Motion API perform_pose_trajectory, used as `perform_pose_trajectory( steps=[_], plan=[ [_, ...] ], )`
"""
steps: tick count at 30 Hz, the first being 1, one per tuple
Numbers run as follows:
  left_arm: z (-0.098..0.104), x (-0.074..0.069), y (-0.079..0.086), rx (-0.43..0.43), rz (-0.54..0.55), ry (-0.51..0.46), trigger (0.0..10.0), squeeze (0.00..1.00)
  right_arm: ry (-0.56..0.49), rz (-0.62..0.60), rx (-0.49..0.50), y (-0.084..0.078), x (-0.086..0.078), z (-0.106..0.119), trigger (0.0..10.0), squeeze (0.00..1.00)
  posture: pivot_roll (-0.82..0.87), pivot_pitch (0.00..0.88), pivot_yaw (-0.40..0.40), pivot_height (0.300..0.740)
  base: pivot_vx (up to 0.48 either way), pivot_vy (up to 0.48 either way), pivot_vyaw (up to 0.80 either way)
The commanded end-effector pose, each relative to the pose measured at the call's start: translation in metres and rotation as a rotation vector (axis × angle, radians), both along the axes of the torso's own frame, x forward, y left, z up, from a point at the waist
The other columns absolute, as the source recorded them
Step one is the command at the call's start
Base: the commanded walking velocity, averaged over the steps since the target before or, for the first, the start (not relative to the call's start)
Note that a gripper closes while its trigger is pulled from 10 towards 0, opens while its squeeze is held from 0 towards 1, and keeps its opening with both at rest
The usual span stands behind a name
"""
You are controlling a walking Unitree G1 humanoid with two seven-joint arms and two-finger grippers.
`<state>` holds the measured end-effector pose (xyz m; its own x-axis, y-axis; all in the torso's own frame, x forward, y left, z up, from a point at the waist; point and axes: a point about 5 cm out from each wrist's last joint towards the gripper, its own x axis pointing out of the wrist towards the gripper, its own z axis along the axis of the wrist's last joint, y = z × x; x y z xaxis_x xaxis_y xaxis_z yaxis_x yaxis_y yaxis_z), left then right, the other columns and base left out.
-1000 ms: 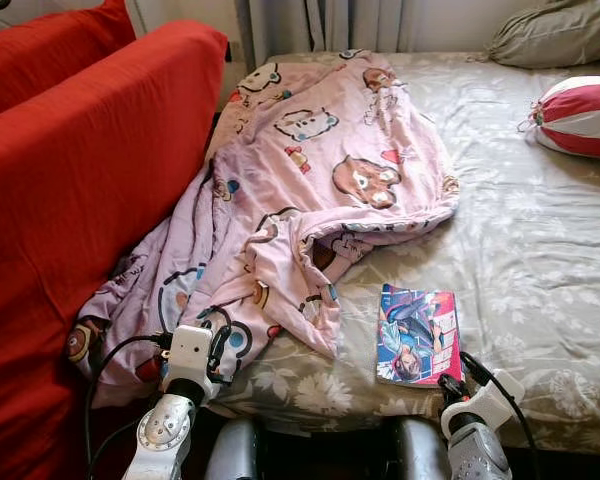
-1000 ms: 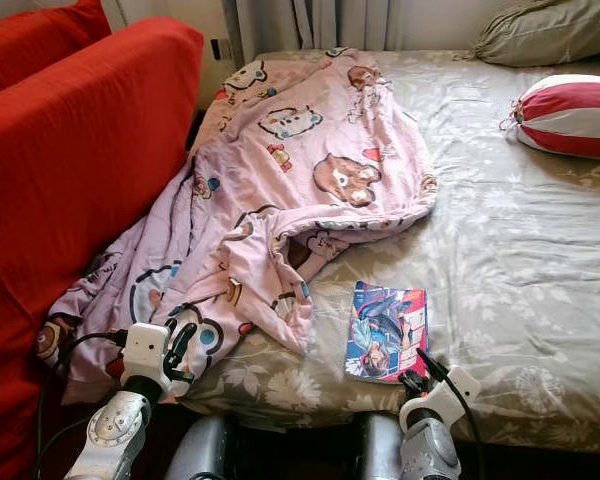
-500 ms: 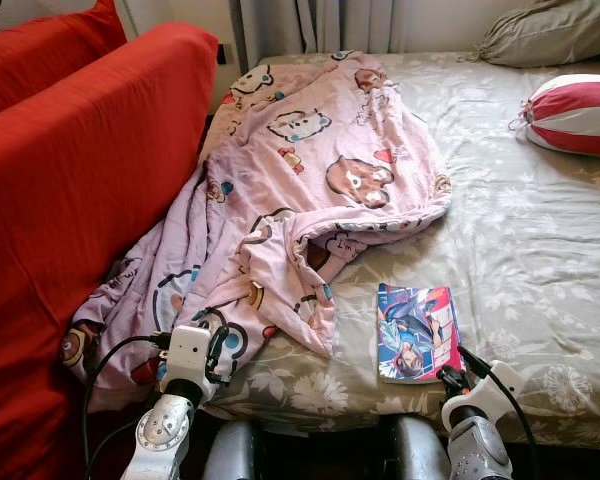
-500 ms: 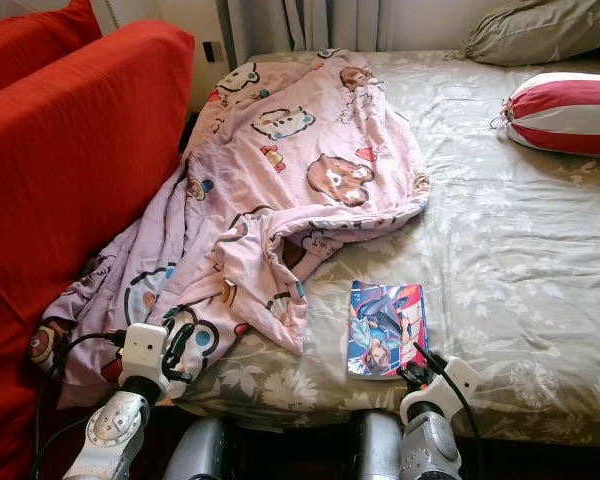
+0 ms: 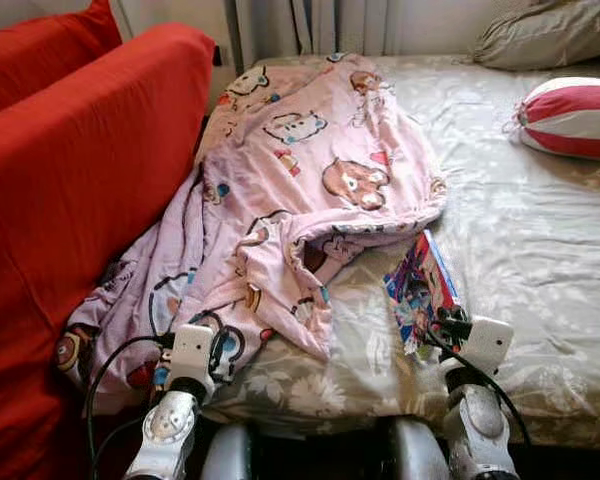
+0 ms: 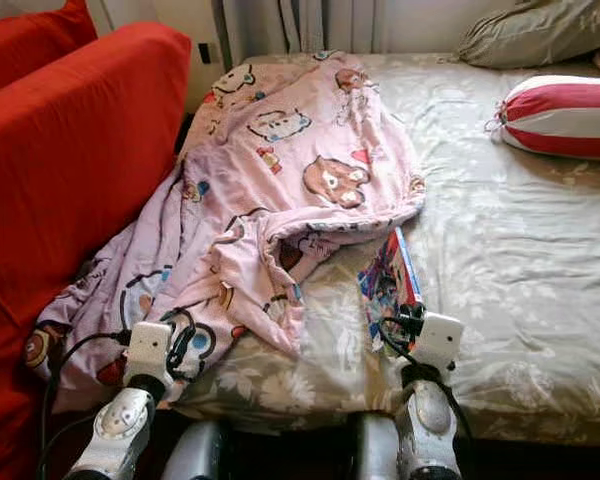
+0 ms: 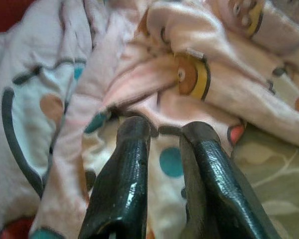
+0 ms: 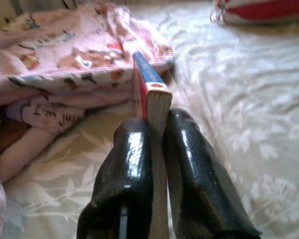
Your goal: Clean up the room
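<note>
Item: thin paperback comic book with a glossy blue, pink and red illustrated cover (image 5: pixel 422 290); location: near the foot edge of the bed with the grey-green floral sheet (image 5: pixel 540 250), tipped up on edge, upper part leaning toward the rumpled pink cartoon-print blanket (image 5: pixel 300 170) just beside it; whether its lower edge touches the sheet cannot be told.

Right hand (image 8: pixel 157 144): two black fingers nearly closed, clamped on the book's lower edge, one finger on each cover; page block and blue spine stand up between them in the right wrist view.

Left hand (image 7: pixel 164 144): at the blanket's hanging corner near the red fabric sofa (image 5: pixel 70 200); fingers (image 7: pixel 127 164) a narrow gap apart, nothing between them; tips close over the cloth, contact uncertain.

Step in hand, as judged: picking the book off the bed, grip made, lift begun.

Next move calls for: raising the book clear of the blanket's fold; keeping the pinch firm, since a thin glossy book held by one edge may swing or slip; then carrying it to a proper place, none of which is in view.

Change from a second ago: book then lay flat, cover up, the right hand at its near edge; now it is gripped and upended; left hand in much the same spot; blanket, red-and-white striped cushion (image 5: pixel 572 115) unmoved.
</note>
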<state>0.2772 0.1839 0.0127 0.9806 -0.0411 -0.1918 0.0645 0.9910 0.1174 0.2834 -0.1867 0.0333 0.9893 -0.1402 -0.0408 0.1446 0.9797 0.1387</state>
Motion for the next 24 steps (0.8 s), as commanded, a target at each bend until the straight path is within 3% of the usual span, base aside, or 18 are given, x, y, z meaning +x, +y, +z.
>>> perform_pose_trajectory(
  steps=[1, 7, 24],
  plan=[
    [-0.009, -0.005, 0.011, -0.012, 0.057, 0.063, 10.0, 0.0, -0.051, 0.034, -0.023, 0.006, 0.003, 0.01, 10.0, 0.0, -0.01, 0.075, 0.033, 0.602, 0.0, 0.0, 0.0],
    [-0.022, -0.015, 0.022, -0.03, 0.108, 0.146, 10.0, 0.0, -0.066, 0.024, -0.027, 0.006, 0.003, 0.013, 10.0, 0.0, -0.01, 0.068, 0.032, 0.635, 0.0, 0.0, 0.0],
    [-0.036, -0.023, 0.017, -0.067, 0.125, 0.241, 10.0, 0.0, -0.053, 0.027, -0.002, 0.006, 0.004, 0.013, 10.0, 0.0, -0.02, 0.058, 0.022, 0.74, 0.0, 0.0, 0.0]
  ],
)
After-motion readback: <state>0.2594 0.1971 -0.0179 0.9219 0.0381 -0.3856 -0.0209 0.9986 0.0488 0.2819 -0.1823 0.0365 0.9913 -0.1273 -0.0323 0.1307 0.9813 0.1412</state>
